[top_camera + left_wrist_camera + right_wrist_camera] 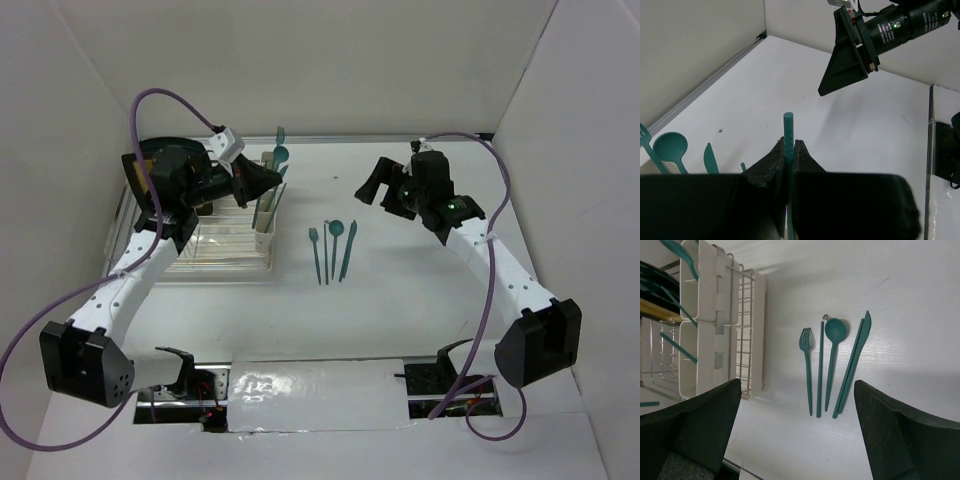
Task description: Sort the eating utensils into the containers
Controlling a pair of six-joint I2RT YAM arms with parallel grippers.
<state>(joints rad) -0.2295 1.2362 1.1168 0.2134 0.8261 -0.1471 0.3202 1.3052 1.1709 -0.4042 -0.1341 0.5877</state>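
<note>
Closest to us, at the bottom of the left wrist view, the left gripper (788,147) has its two dark fingers pressed together on a thin teal utensil handle (788,125). The handle sticks upright past the tips, and we cannot tell which kind of utensil it is. In the lower corners of the right wrist view, the right gripper (797,385) is spread wide with nothing between its fingers, hanging above the table (420,300).

The white table fills most of the top view. At its upper left sits the clear wire dish rack (215,250). Along the rack's right side runs the row of cream cups (264,215), with the left gripper over them. We see teal utensils (281,152) standing in the cups at the upper end of the row.

At the centre of the top view, apart from the rack, five loose pieces lie side by side. They are a fork (315,255), two thin sticks (325,255), a spoon (336,235) and a knife (347,252), heads toward the top of the frame.
</note>
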